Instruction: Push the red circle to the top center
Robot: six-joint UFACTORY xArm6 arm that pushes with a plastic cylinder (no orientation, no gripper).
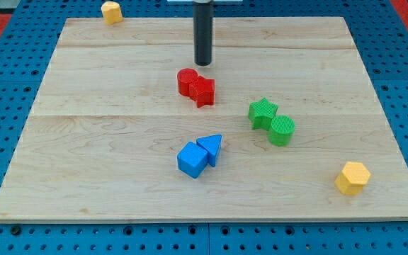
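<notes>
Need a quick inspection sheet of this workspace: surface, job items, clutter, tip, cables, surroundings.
Surface: wooden board, lying flat.
Job's things: red circle near centre, touching a red star on its right.
Clutter: green star against green circle; blue cube against blue triangle; yellow block at top-left edge; yellow hexagon at bottom right.
Tip: my tip just beyond the red pair, apart.
Cables: nothing seen.
Surroundings: blue perforated base.

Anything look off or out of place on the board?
Mostly tidy. One oddity: the yellow block at the top left sits at the board's far edge, partly overhanging it. The other yellow block lies near the bottom right. My tip is just beyond the red circle and star.
</notes>
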